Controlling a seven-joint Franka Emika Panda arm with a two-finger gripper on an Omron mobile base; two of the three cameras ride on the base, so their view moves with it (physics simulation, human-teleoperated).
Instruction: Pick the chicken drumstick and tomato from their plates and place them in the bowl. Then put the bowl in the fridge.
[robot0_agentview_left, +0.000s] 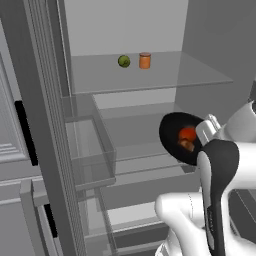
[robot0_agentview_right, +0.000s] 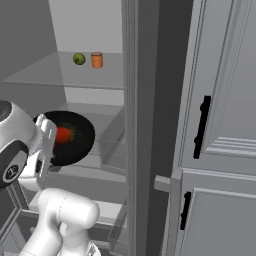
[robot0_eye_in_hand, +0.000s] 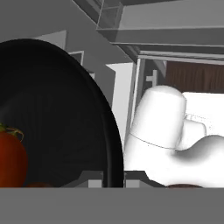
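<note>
Bowl (robot0_agentview_left: 176, 135), black, tilted steeply, held at its rim by the gripper (robot0_agentview_left: 206, 131) inside the open fridge (robot0_agentview_left: 150, 90); tomato (robot0_agentview_left: 187, 134) and chicken drumstick (robot0_agentview_left: 186, 145) lie in the bowl. Green ball (robot0_agentview_left: 124, 61) and orange can (robot0_agentview_left: 145, 60) stand on the shelf above the bowl.

Right base view: same bowl (robot0_agentview_right: 75, 135), tomato (robot0_agentview_right: 62, 134) inside.

Hand view: finger tips pinch the bowl's rim (robot0_eye_in_hand: 114, 162).

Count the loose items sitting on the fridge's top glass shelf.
2: a green ball at the left and an orange can just right of it, both toward the back of the shelf. The door frame may hide more.
</note>
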